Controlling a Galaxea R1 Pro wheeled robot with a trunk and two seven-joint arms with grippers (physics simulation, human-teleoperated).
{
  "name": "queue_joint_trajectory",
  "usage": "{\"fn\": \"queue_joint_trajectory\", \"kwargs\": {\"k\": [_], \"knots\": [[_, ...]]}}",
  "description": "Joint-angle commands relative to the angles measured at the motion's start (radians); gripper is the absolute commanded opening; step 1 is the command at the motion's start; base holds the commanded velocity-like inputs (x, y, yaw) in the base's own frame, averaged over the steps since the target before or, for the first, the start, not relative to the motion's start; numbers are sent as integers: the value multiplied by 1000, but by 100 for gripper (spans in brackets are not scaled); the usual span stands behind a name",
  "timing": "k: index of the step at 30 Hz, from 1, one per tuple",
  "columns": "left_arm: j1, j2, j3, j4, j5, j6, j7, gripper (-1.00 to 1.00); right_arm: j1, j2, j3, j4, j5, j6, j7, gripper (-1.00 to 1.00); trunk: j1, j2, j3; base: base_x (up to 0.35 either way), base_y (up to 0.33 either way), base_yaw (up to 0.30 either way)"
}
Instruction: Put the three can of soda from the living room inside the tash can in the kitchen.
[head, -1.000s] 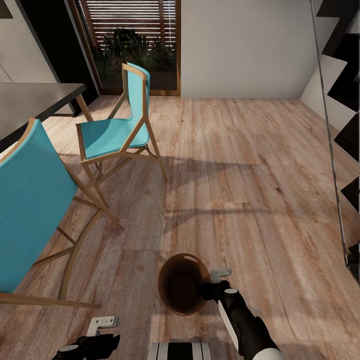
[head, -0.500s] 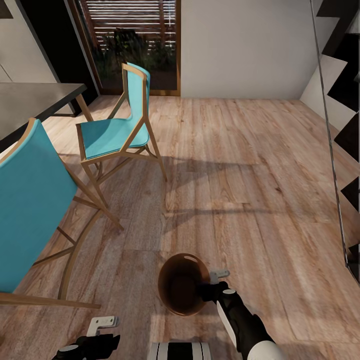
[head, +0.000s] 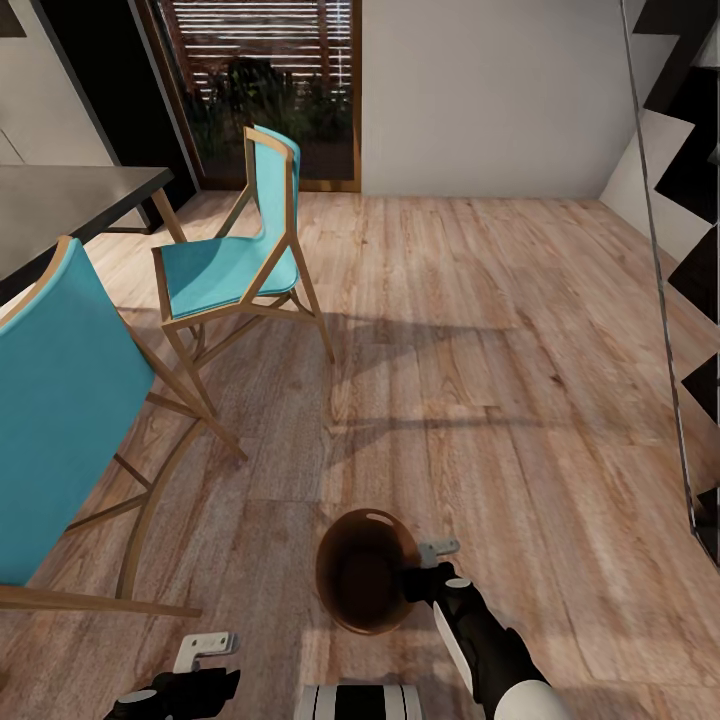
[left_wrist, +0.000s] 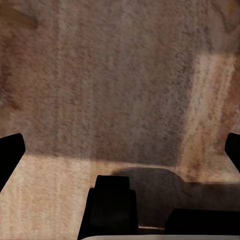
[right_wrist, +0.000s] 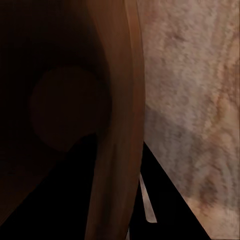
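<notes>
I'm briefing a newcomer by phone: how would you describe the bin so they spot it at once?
Start at the two turquoise chairs beside the dark table, then look nearer across the wood floor. The bin is there, its rim in the right gripper: round, brown, dark inside, a slot near its rim.

Bin low centre, over floor, right gripper at its right rim; rim wall between fingers in right wrist view. Left gripper lower left, apart from bin, above bare floor. Near chair far left; second chair behind it. Table left of both chairs. Glass door behind far chair, wall to its right. Stairs along right edge.
</notes>
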Motion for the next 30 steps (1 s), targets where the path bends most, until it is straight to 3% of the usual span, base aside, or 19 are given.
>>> {"fn": "queue_joint_trajectory", "kwargs": {"k": [1,13,16,19,20,27,30], "knots": [[0,0,0,0,0,0,0,100,1,0,2,2,-6,0,4,-100,0,0,0,0,0,0],[0,0,0,19,-1,-1,0,100,1,-1,0,1,-5,-2,4,-100,0,0,0,0,0,0],[0,1,1,21,-1,-1,0,100,1,-2,3,-56,-3,-2,14,-100,0,0,0,0,0,0],[0,2,1,21,-2,-1,0,100,18,-4,8,-258,-4,38,21,-100,0,0,0,0,0,0],[0,2,0,22,-2,-1,0,100,201,-26,12,-881,0,324,63,-100,0,0,0,0,0,0],[0,2,0,22,-2,-1,0,100,208,-26,12,-883,-1,338,72,-100,0,0,0,0,0,0],[0,3,0,22,-2,-1,0,100,210,-26,10,-884,-1,356,141,-100,0,0,0,0,0,0]]}}
